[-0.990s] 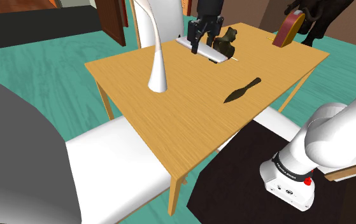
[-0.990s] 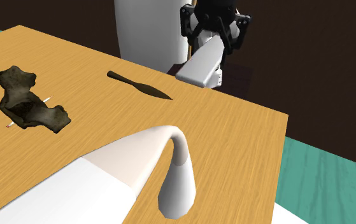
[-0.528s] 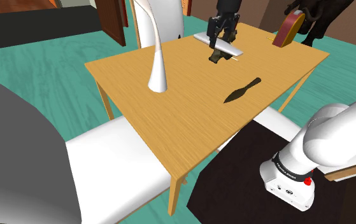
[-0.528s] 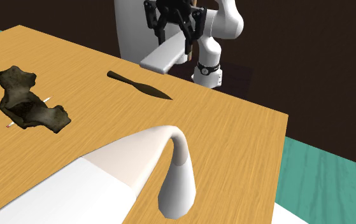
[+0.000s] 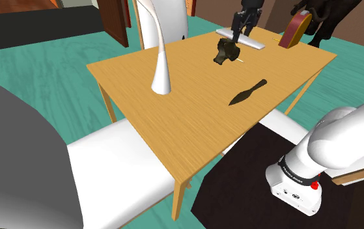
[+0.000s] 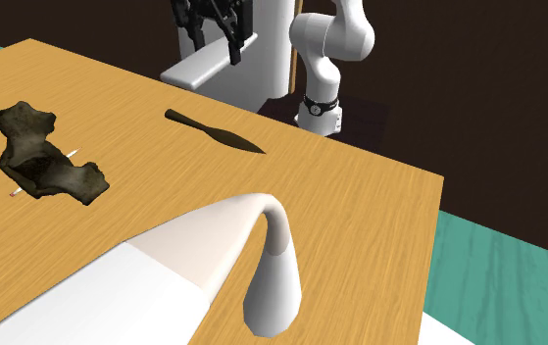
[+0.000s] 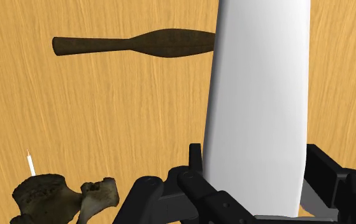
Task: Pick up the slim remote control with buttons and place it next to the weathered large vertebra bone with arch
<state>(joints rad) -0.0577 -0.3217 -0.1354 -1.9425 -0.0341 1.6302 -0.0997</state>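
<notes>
The outstretched arm points its pincer (image 5: 241,31) down, clasping the white remote (image 6: 195,71) in the air above the wooden table (image 5: 193,123).

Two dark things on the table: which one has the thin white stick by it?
The lumpy bone; the stick pokes out at its edge. The other, a flat leaf-shaped tool, lies alone on bare wood.

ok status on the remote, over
Gripper shut on white remote, held above the table. Dark bone lies on the table well below, off to one side. Dark flat tool lies apart from it, not blocking.
</notes>
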